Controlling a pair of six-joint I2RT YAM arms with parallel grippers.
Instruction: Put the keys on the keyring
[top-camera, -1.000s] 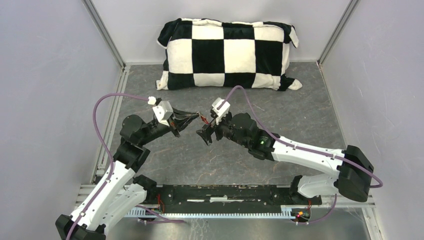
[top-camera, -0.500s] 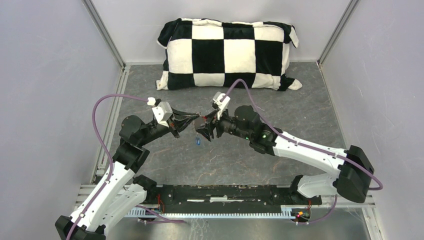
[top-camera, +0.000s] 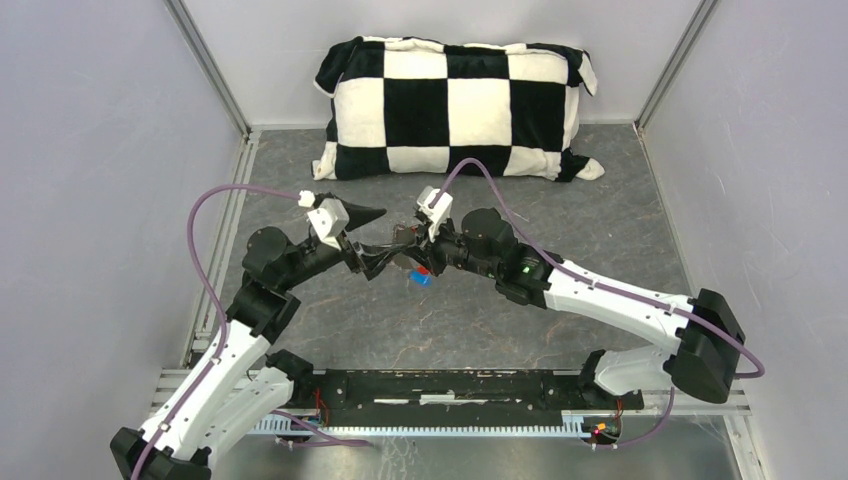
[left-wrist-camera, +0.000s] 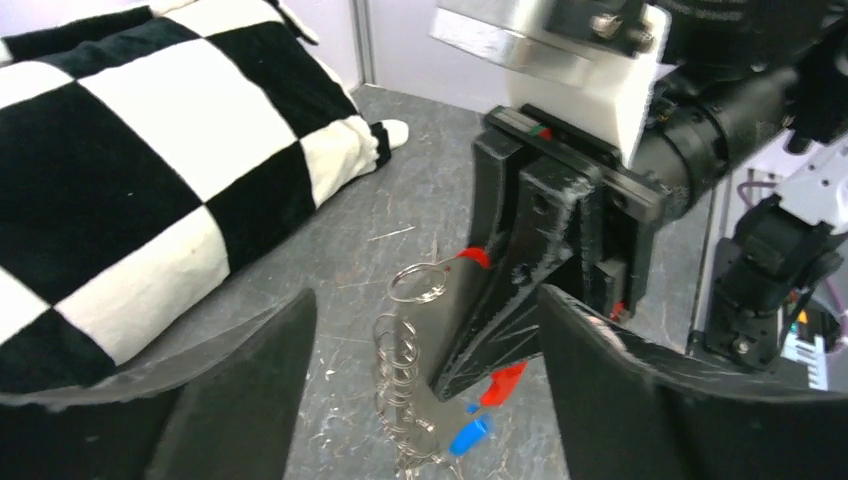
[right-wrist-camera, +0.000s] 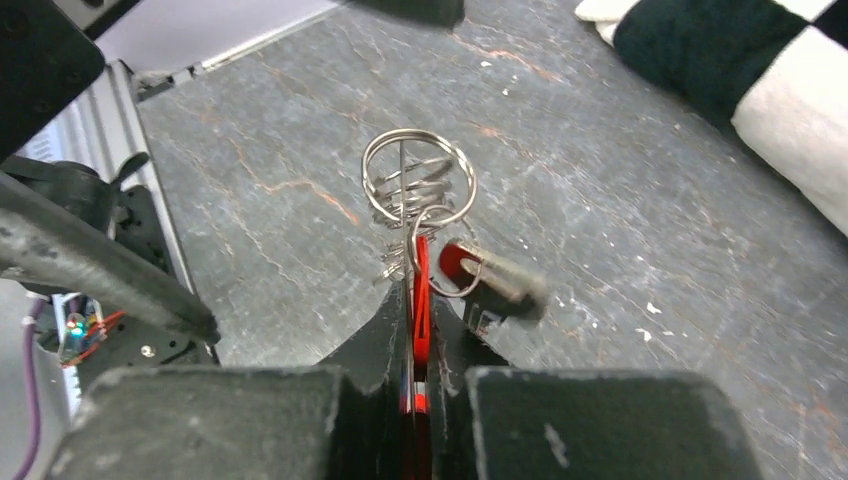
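1. The right hand (right-wrist-camera: 417, 320) is clenched. Its fingertips are pressed together on a thin red piece of the keys (right-wrist-camera: 480, 275), and one red-tagged key beside them is blurred.
2. The keyring (right-wrist-camera: 418, 180) is a coil of silver wire loops. It stands just past the right fingertips, joined to the pinched piece.
3. From the left wrist, the coil and more small silver pieces hang under the right hand. A blue tag (left-wrist-camera: 470, 437) is lowest, with a red one just above it.
4. The left hand (left-wrist-camera: 425, 295) is released, with its fingers spread wide. The bunch lies between them and touches neither finger.
5. From above, the two hands meet near the middle of the grey surface (top-camera: 600, 220), and the bunch is between them.
6. A black-and-white checked pillow (top-camera: 455, 105) lies against the back wall, well apart from the hands.
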